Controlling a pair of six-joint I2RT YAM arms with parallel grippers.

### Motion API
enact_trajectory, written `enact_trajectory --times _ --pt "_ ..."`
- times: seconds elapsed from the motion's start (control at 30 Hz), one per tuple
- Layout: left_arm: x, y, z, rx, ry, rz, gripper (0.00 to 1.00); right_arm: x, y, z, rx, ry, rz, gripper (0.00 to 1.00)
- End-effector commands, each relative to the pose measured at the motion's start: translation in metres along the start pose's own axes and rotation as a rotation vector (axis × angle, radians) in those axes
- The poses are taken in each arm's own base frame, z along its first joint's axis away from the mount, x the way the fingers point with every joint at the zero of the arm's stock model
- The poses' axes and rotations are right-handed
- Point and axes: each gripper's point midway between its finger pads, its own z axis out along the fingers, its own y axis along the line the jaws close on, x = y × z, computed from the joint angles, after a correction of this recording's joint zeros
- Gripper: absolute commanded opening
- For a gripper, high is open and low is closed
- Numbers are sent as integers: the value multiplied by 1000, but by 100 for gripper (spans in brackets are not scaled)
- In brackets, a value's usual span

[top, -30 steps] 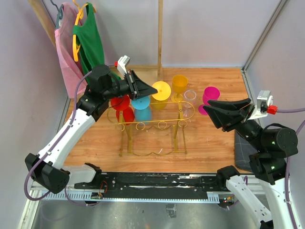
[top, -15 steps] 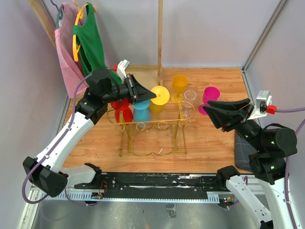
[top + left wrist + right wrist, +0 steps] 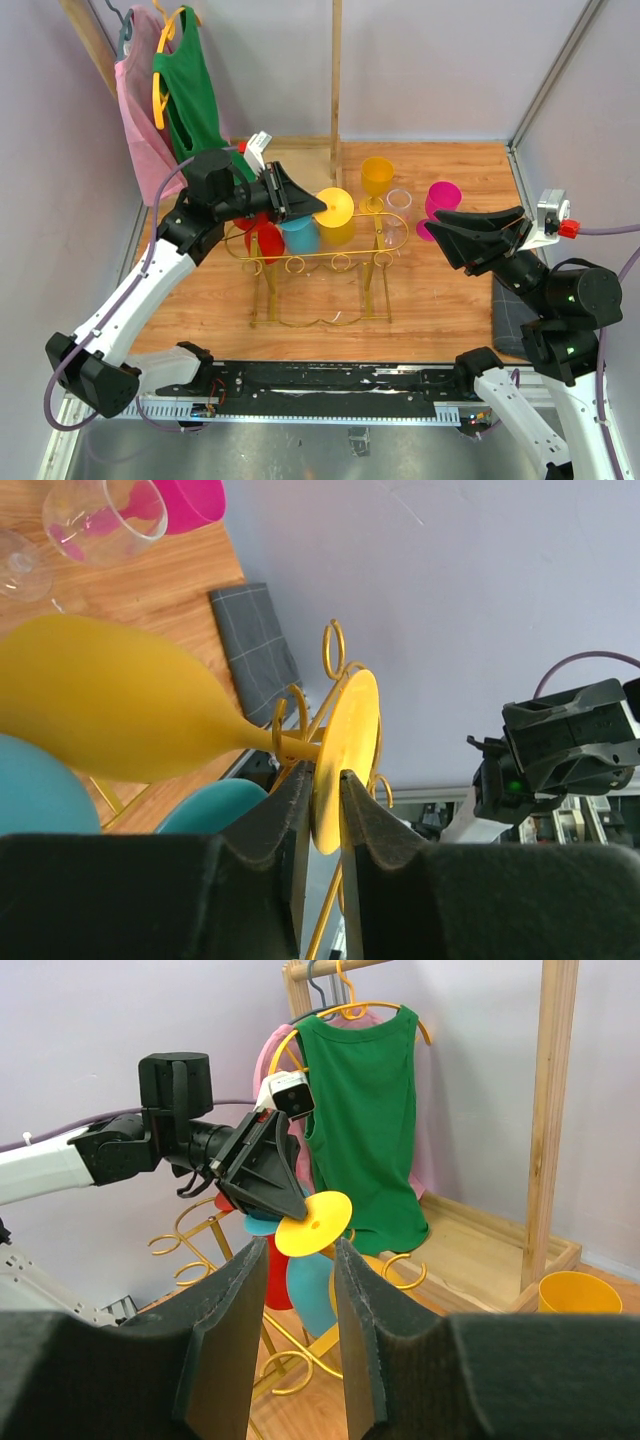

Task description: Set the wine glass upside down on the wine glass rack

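**Inspector:** The left gripper (image 3: 325, 780) is to be reported first.

**Technician:** Its two fingers are set close on either side of the round foot of the yellow wine glass (image 3: 120, 710). Whether the foot is clamped or slackened cannot be told.

**Inspector:** The position of that glass is required.

**Technician:** It is carried inverted at the far rail of the wine glass rack (image 3: 318, 256). The foot is held above the oval top frame, the bowl is hung below it, and the stem is passed beside a curled loop.

**Inspector:** The right gripper (image 3: 298, 1255)?

**Technician:** It is held well apart from the rack, to its right. The fingers are parted and nothing is gripped.

**Inspector:** The quantities are to be listed.

**Technician:**
- **In the rack:** three coloured glasses are counted. One red glass (image 3: 265, 240) and one teal glass (image 3: 298, 238) are hung beside the yellow one.
- **On the table (image 3: 450, 330):** one orange-yellow cup (image 3: 378, 175), one magenta cup (image 3: 443, 197) and one clear glass (image 3: 100, 520) are stood behind the rack.
- **Hung on hangers at the rear left:** two garments are counted, one green top (image 3: 190, 90) and one pink top (image 3: 135, 100).
- **At the right edge:** one grey cloth (image 3: 255, 640) is laid.
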Motion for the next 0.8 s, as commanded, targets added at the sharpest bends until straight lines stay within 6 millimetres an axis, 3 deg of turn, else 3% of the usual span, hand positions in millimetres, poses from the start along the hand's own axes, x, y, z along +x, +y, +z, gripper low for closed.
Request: enact_trajectory --times 0.0,0.77 --pt "4 -10 -7 31 -5 35 26 -8 0 -1 4 -38 -8 34" --pt "9 -21 -19 40 -18 53 36 -14 3 -1 2 -56 -5 34"
